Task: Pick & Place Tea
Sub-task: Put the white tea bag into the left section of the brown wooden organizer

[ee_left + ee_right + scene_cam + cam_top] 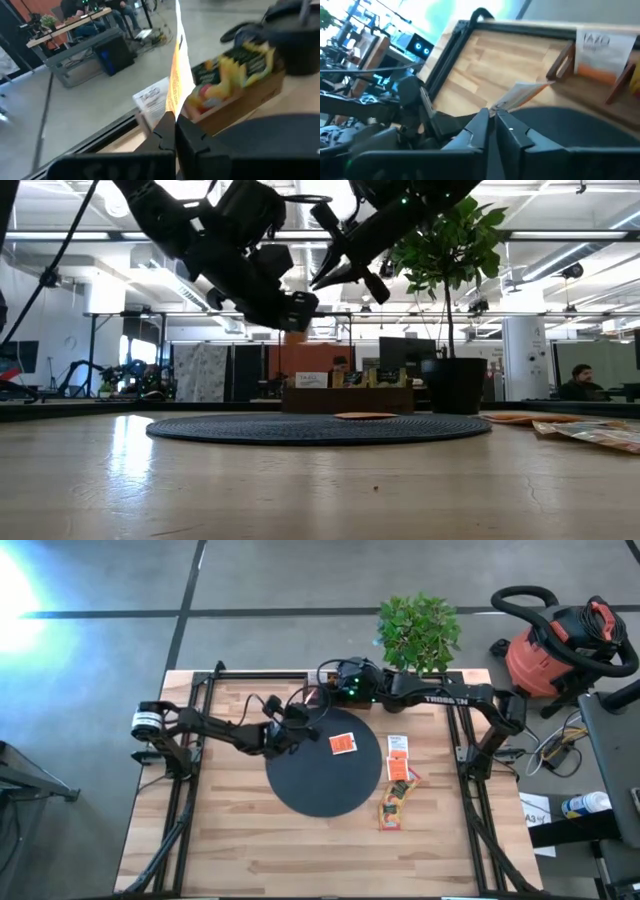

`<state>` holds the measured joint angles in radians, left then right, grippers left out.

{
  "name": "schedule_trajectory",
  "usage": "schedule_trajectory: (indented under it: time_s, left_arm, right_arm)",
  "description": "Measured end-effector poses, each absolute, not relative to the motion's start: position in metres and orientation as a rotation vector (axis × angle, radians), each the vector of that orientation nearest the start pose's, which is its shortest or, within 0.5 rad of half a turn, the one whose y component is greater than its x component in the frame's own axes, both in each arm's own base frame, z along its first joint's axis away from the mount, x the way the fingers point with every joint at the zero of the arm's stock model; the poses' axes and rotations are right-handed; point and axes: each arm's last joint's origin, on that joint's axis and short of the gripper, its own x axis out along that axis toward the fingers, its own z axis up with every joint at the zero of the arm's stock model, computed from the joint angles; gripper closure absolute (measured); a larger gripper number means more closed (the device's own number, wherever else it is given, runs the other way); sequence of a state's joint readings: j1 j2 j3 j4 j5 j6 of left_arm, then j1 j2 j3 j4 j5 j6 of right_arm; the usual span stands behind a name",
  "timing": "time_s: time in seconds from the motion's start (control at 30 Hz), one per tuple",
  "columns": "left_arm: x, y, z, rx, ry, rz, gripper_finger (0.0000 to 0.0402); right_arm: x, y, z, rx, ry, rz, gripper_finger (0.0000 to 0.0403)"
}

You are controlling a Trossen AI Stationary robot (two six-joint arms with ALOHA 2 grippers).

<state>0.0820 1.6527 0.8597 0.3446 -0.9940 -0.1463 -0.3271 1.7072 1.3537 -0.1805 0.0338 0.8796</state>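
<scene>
My left gripper (pixel 302 728) hovers over the far left rim of the black mat (pixel 325 790) and is shut on a white-and-orange tea sachet (pixel 175 70). The sachet points at the wooden box (pixel 250 95), which holds more sachets. My right gripper (pixel 322 680) reaches in from the right along the far edge. It is shut, above and close to the left one (pixel 290 315). A white-orange sachet (pixel 522 93) shows just past its tips. One orange sachet (pixel 343 744) lies flat on the mat. Several more (pixel 396 785) lie on the wood to the mat's right. My left gripper pinches the sachet's near edge (pixel 171 107) between its two fingers. The sachet is seen edge-on, standing straight out beyond the fingertips, lifted clear of mat and table. My right gripper: a sachet's end (pixel 502 104) meets its fingertips, but I cannot tell whether they hold it or it lies behind them.
The box (pixel 565 62) stands at the table's far edge near the middle. A potted plant (pixel 418 632) is behind it to the right. Black frame rails (pixel 195 740) run along both table sides. The near half of the table (pixel 300 850) is bare wood. People sit in the room beyond.
</scene>
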Motion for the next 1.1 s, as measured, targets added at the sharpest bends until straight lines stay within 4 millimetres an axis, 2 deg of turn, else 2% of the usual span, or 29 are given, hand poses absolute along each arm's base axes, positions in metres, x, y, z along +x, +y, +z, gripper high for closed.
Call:
schedule_trajectory:
  time_s: [0.1, 0.3, 0.47, 0.8, 0.97, 1.1]
  left_arm:
    - [0.323, 0.059, 0.198, 0.069, 0.39, 1.075, 0.0401]
    - [0.315, 0.082, 0.199, -0.041, 0.432, 0.936, 0.0401]
    - [0.306, 0.116, 0.202, -0.119, 0.465, 0.741, 0.0401]
    - [0.262, 0.199, 0.203, -0.212, 0.453, 0.384, 0.0401]
    - [0.249, 0.222, 0.208, -0.216, 0.409, 0.286, 0.0401]
    - [0.257, 0.23, 0.209, -0.12, 0.415, 0.244, 0.0401]
  right_arm:
    - [0.364, -0.128, 0.294, 0.878, 0.325, -0.585, 0.035]
    - [0.353, -0.127, 0.315, 0.751, 0.277, -0.59, 0.03]
    - [0.341, -0.124, 0.334, 0.671, 0.238, -0.584, 0.0277]
    - [0.328, -0.118, 0.351, 0.64, 0.216, -0.57, 0.0277]
    - [0.328, -0.117, 0.35, 0.641, 0.222, -0.569, 0.0283]
    - [0.331, -0.117, 0.346, 0.643, 0.238, -0.569, 0.0284]
